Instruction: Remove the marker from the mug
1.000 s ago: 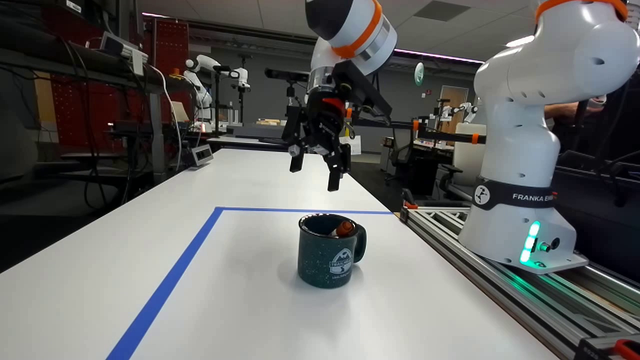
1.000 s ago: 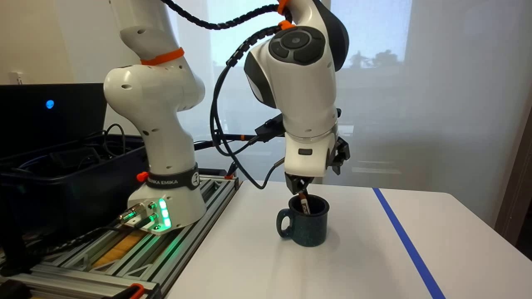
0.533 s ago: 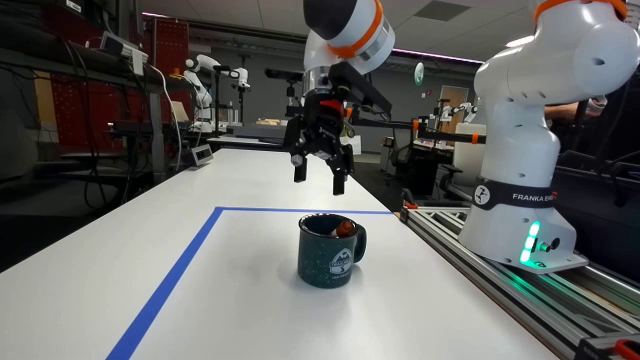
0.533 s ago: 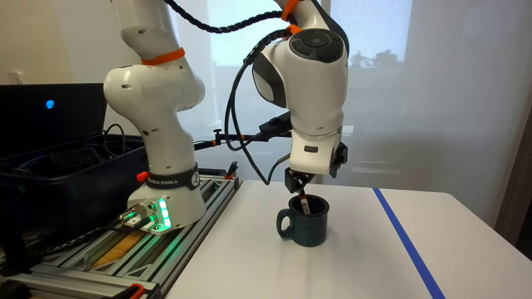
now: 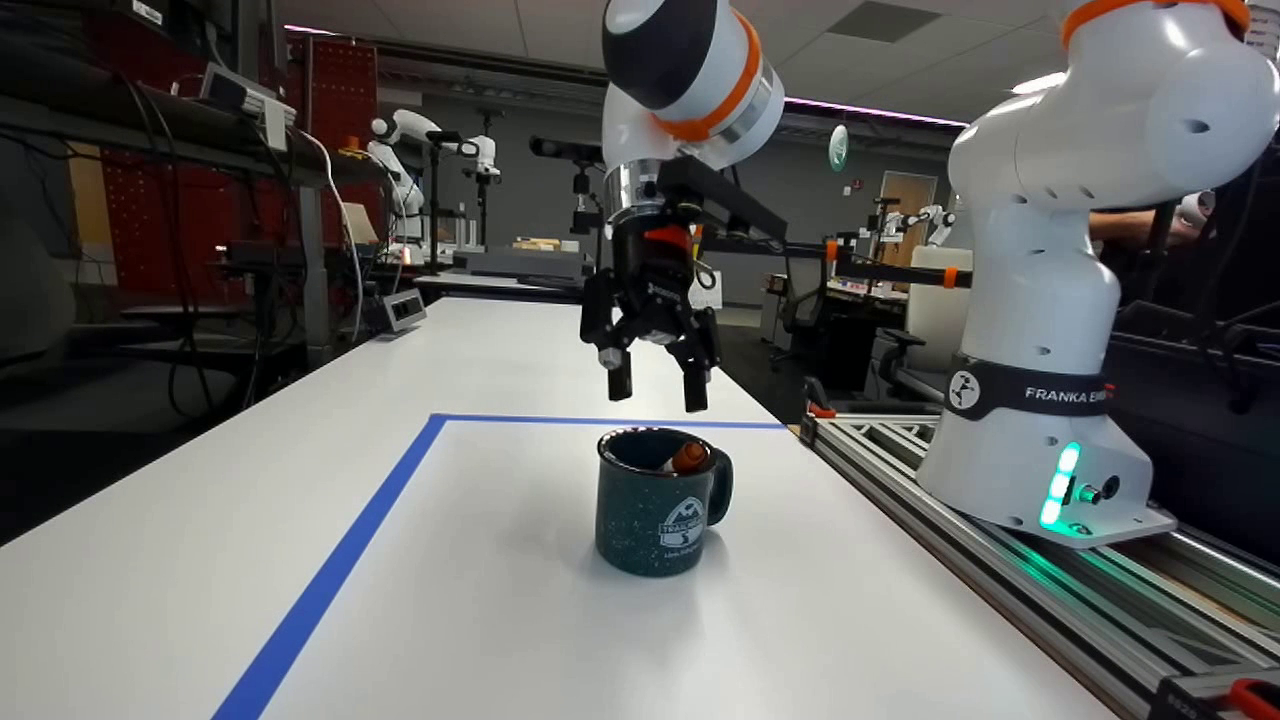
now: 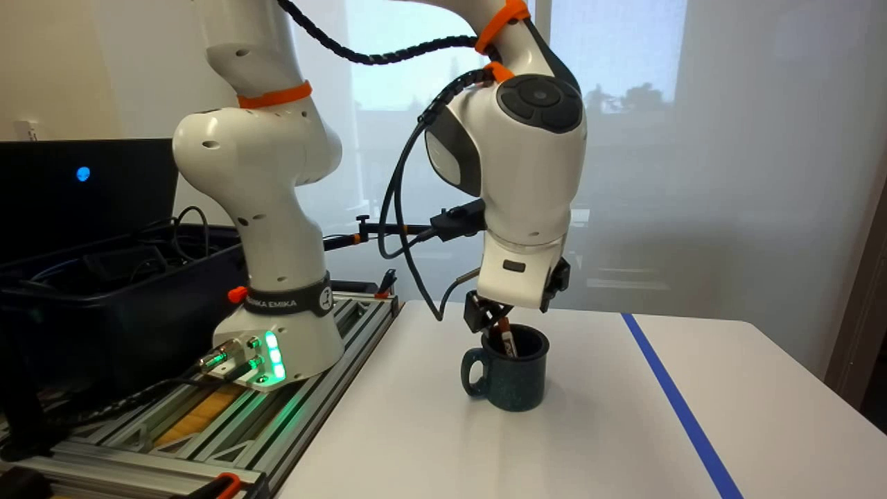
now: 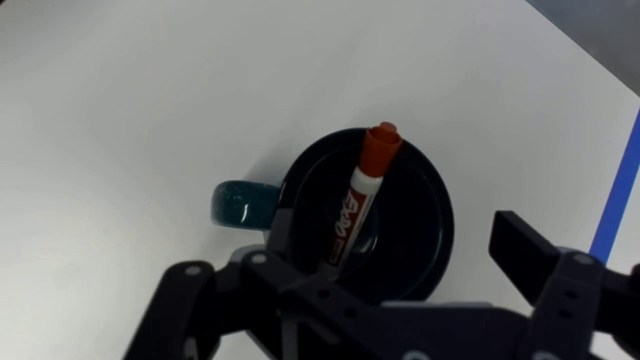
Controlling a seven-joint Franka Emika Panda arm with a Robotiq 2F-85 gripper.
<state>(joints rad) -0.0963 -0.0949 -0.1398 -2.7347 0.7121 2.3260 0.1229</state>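
The dark teal mug (image 5: 640,525) stands upright on the white table, its pale logo showing in an exterior view; it also shows in an exterior view (image 6: 516,384) and in the wrist view (image 7: 245,205). The marker (image 7: 356,205) leans inside the mug, its orange-red cap up at the rim and its white-and-red body slanting down; its lower end is hidden in the wrist view. The cap (image 5: 689,457) and the upper body (image 6: 508,341) show in the exterior views. My gripper (image 5: 658,396) is open and empty above the mug, fingers wide apart, not touching the marker.
Blue tape (image 5: 370,520) marks lines on the white table. The robot base (image 5: 1040,470) stands on an aluminium rail frame beside the table. A black case (image 6: 118,333) stands behind the base in an exterior view.
My gripper has come down closer to the mug and shifted slightly, staying open. The mug and the marker have not moved.
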